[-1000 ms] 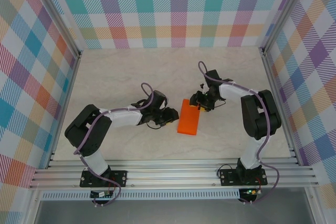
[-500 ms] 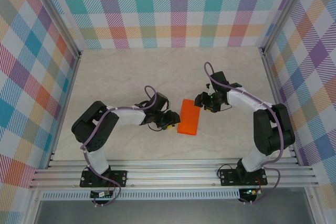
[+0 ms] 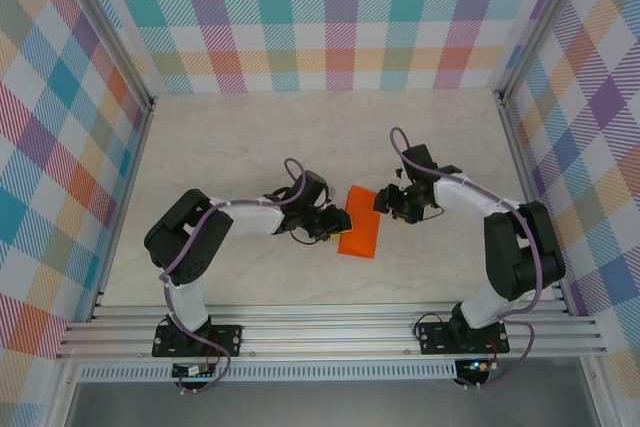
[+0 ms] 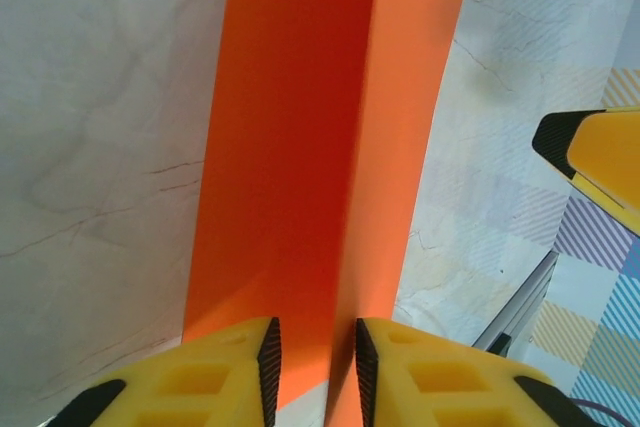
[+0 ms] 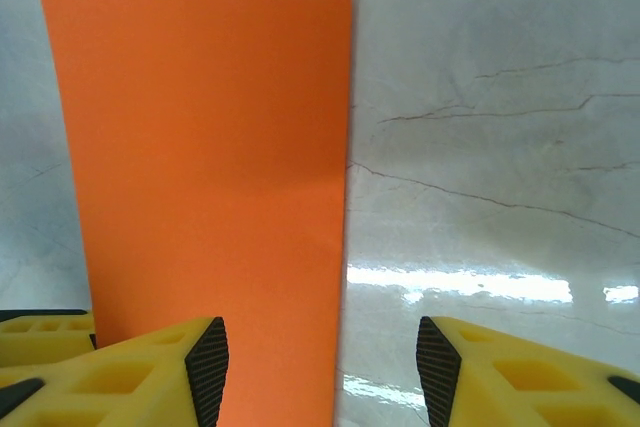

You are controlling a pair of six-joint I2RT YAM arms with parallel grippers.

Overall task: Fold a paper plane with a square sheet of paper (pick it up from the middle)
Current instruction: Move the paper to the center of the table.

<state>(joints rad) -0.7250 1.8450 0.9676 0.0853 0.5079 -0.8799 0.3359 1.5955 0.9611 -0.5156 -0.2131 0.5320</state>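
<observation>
The orange sheet of paper (image 3: 360, 234) lies folded into a long rectangle on the pale marbled worktop (image 3: 240, 147), between the two arms near the middle. The left hand (image 3: 335, 224) is at the sheet's left edge. In the left wrist view its yellow fingers (image 4: 225, 372) stand close together with the paper (image 4: 300, 147) running between them; I cannot tell whether they press on it. The right hand (image 3: 385, 202) is at the sheet's far right corner. In the right wrist view its fingers (image 5: 440, 367) stand wide apart, straddling the long edge of the paper (image 5: 200, 147), which lies flat.
</observation>
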